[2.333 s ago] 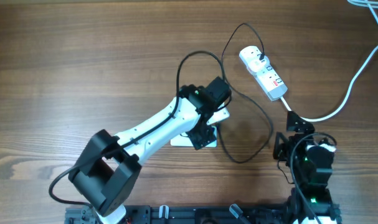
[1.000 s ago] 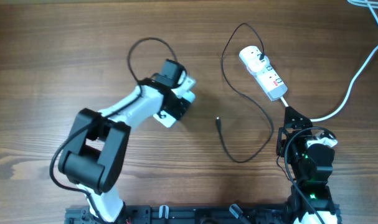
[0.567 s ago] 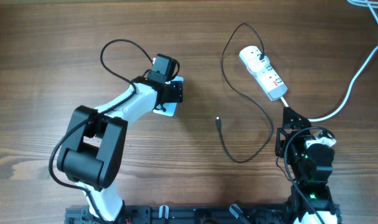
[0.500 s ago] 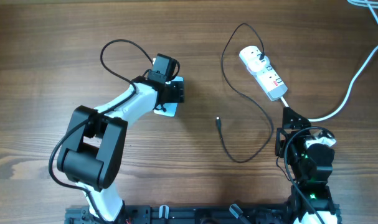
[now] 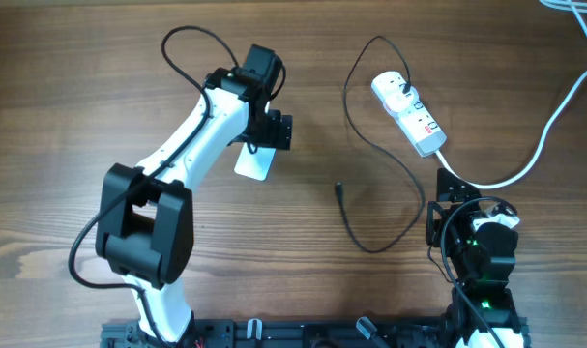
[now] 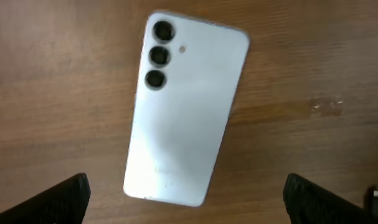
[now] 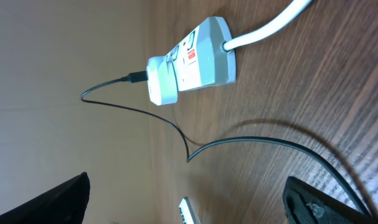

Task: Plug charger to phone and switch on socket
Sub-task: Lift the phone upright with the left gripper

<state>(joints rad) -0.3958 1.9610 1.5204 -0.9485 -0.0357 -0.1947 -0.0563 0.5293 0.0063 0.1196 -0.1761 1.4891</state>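
The phone [image 5: 253, 162] lies flat on the table, silvery-white back up, with three lenses showing in the left wrist view [image 6: 185, 112]. My left gripper [image 5: 270, 135] hangs just above its far end, open and empty [image 6: 187, 211]. The charger cable [image 5: 410, 178] runs from a white adapter in the socket [image 5: 410, 114], loops across the table and ends in a free black tip [image 5: 339, 188]. My right gripper [image 5: 455, 189] is open and empty, just short of the socket's near end. The right wrist view shows the socket [image 7: 204, 56], the cable [image 7: 251, 142] and the phone's edge [image 7: 189, 210].
The socket's thick white cord [image 5: 549, 126] curves off to the far right corner. The left arm's own black cable [image 5: 182, 43] loops over the table at the back left. The cable loop lies between the phone and my right arm.
My left gripper carried the phone from the middle of the table to the left, set it down, let go and drew back above it. The right arm has barely moved.
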